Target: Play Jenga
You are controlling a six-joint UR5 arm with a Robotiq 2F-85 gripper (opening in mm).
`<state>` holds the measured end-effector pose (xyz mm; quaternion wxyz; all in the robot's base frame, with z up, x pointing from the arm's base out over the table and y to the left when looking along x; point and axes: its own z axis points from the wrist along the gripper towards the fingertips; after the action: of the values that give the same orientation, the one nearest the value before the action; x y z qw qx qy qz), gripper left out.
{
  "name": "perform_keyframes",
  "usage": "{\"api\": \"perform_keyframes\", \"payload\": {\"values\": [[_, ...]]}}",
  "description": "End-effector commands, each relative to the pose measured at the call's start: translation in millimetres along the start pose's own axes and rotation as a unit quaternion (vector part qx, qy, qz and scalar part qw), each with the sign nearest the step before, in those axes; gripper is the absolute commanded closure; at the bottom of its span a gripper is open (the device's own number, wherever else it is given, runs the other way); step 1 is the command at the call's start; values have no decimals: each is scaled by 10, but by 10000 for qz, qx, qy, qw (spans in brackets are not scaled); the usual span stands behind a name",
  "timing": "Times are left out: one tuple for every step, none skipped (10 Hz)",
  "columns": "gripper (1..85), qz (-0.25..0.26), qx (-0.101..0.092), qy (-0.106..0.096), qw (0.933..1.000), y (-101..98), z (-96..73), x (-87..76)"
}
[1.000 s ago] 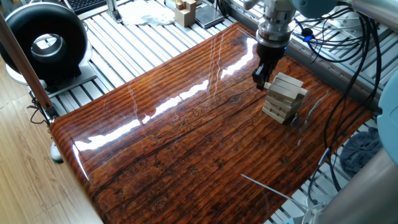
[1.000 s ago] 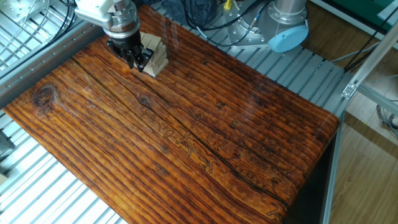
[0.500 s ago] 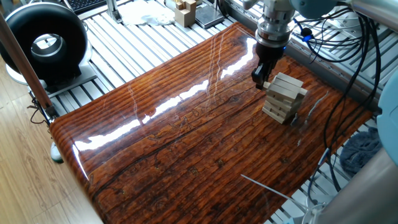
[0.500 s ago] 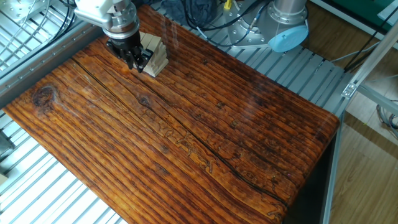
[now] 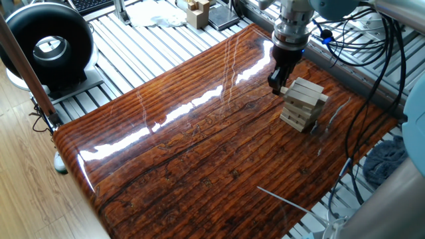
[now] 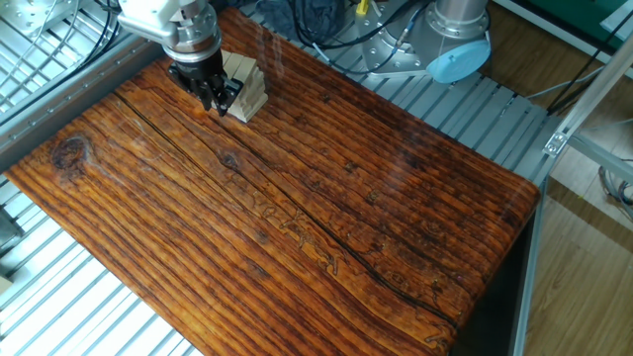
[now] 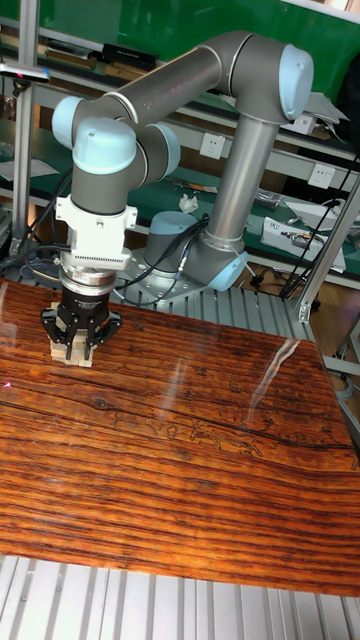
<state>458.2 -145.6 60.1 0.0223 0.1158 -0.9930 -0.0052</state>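
The Jenga tower [image 5: 304, 103] is a short stack of pale wooden bars near the far right edge of the glossy wooden table [image 5: 199, 146]. My gripper [image 5: 279, 87] hangs over the tower's left side. Its dark fingers are closed on the end of a pale bar [image 5: 285, 89] that sticks out of an upper layer. In the other fixed view the gripper [image 6: 217, 101] covers the front of the tower [image 6: 249, 89]. From the tall fixed view the gripper [image 7: 78, 343] hides most of the tower [image 7: 68, 354].
A black round device [image 5: 46, 43] stands off the table's left. Tan boxy wooden pieces [image 5: 198, 12] sit behind the table. Cables [image 5: 358, 40] run along the right edge. The arm's base [image 6: 457, 40] stands behind the table. A thin white rod [image 5: 285, 200] lies near the front right.
My gripper has edged a few pixels left, away from the tower, still holding the bar. The tower has not shifted.
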Motion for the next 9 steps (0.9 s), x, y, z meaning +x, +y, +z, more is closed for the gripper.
{"api": "perform_keyframes", "payload": {"values": [[693,36,-46,-44,10000,18,-17,-31],[700,44,-37,-50,10000,15,-21,-39],[703,44,-37,-50,10000,18,-25,-47],[707,52,-31,-40,10000,17,-27,-47],[707,52,-23,-39,10000,13,-28,-47],[707,52,-23,-39,10000,15,-29,-49],[710,52,-16,-37,10000,13,-31,-53],[710,53,-8,-35,10000,10,-32,-57],[713,53,1,-41,10000,7,-33,-64]]}}
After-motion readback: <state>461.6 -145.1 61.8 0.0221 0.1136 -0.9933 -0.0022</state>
